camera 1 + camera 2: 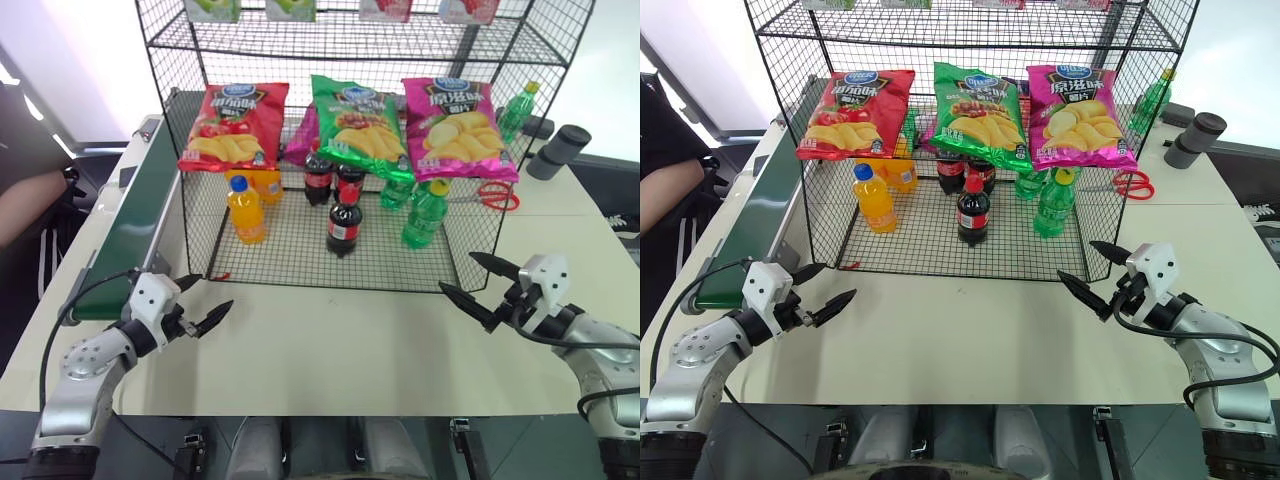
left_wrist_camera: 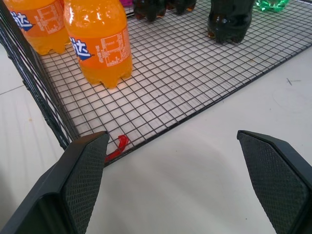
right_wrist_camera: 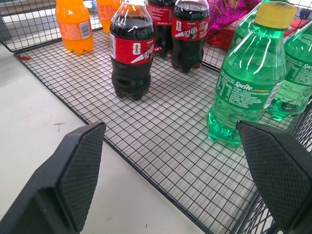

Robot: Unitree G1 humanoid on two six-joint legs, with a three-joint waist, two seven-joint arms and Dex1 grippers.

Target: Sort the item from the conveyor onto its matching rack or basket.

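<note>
Cream tabletop (image 1: 330, 350) stretches beneath a tall wire shelf, whose bottom tier is a black wire-mesh basket (image 1: 290, 255) open toward the robot. Inside it, a small cola bottle (image 1: 343, 228) with a red cap and red label stands upright near the middle of the grid floor, in front of two more cola bottles (image 1: 318, 178). An orange soda bottle (image 1: 246, 210) stands to its left and a green Sprite bottle (image 1: 424, 215) to its right. Three bags of crisps, red (image 1: 232, 126), green (image 1: 358, 125) and pink (image 1: 455, 125), hang above the bottles. Along the table's left edge runs the conveyor (image 1: 135, 225), its dark green belt bare, with a person's arm (image 1: 30, 205) beside it. Red-handled scissors (image 1: 495, 195) lie on the table to the right of the basket. The left gripper (image 1: 197, 303) hovers over the tabletop near the basket's front left corner, fingers spread wide and holding nothing. The right gripper (image 1: 478, 282) hovers off the front right corner, likewise wide open and empty
</note>
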